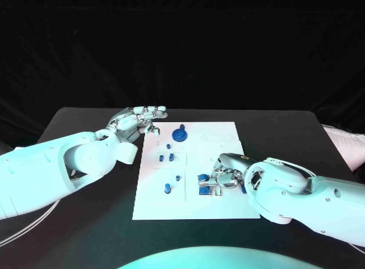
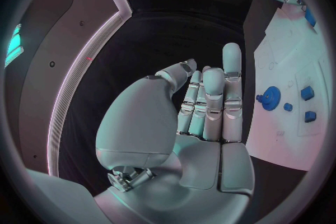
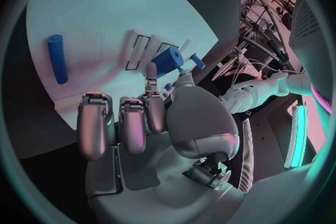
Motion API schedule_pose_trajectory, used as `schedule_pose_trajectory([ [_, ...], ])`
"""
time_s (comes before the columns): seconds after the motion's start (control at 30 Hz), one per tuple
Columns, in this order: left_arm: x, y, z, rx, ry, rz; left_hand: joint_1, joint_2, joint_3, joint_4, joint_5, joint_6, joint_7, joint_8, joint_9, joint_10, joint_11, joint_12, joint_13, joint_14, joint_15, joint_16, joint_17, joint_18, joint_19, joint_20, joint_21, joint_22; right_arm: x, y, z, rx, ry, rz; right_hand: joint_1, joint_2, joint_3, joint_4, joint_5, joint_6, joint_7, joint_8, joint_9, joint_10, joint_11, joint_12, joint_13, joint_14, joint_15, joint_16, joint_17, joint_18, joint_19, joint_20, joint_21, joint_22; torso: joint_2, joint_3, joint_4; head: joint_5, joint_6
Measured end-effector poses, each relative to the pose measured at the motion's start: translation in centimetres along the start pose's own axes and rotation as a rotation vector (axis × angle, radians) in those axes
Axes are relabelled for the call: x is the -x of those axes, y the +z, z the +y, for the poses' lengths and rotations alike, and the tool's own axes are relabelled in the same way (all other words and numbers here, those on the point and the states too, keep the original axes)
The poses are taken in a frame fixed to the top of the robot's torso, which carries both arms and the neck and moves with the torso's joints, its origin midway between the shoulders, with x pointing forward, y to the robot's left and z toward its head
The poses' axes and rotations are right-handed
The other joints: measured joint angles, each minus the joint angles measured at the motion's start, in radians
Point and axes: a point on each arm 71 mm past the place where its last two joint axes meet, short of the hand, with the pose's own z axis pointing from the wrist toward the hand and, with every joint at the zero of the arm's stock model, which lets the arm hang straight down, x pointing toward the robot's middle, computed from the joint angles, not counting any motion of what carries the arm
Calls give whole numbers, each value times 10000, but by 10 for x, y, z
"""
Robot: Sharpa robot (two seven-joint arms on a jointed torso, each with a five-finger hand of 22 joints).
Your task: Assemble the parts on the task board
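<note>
The white task board lies mid-table. My right hand hangs low over its near right part, among blue blocks. In the right wrist view its thumb and a fingertip pinch a short blue cylinder just above the board, next to a small blue peg. A blue rod lies flat on the board farther off. My left hand hovers by the board's far left corner, fingers stretched out, holding nothing. A round blue knob stands close to it.
Small blue pegs stand in a line down the board's left half. The black table runs round the board on all sides. In the left wrist view the knob and several small blue pieces sit on the board.
</note>
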Motion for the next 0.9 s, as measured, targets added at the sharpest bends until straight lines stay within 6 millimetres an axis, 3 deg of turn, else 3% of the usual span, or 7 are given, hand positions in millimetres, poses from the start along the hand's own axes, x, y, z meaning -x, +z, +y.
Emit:
schedule_pose_trajectory([
  [0.23, 1, -1, 0, 0, 6, -22, 0, 0, 0, 0, 0, 0, 0, 0, 0, -36, -36, 0, 0, 0, 0, 0, 0, 1, 0, 0, 0, 0, 1, -6, 2, 130, -51, -63, 818, -208, 96, -363, 0, 0, 1, 0, 123, -3, 3, 41, 22, -1, 4, 0, -1, 0, 0, 0, 0, -1, 8, 12, 0, 18, 14],
  [0.6, 2, -1, 0, 5, 8, -30, 0, 0, 0, 0, 0, 0, 0, 0, 0, -36, -36, 0, 0, 0, 0, 0, 1, 1, 0, 0, 0, 1, 1, -7, -1, 90, -107, -88, 1019, -77, 130, -464, 4, -1, 1, 0, 181, -6, 6, 27, 29, -1, 8, 0, -1, 1, 0, 1, 62, -2, 6, 5, 0, 20, -6],
  [0.9, 1, 0, 0, 11, 4, -17, 0, 0, 0, 0, 0, 0, -1, 0, 0, -36, -36, 0, 0, 1, 0, 0, 2, 0, 0, 0, 0, 1, 0, 1, -4, -50, -175, -30, 1207, 110, 197, -541, 267, -1, 1, 0, 243, -23, 22, 71, 282, 0, 12, 40, -2, 0, 0, 1, 67, 6, 2, -1, 6, 20, -15],
])
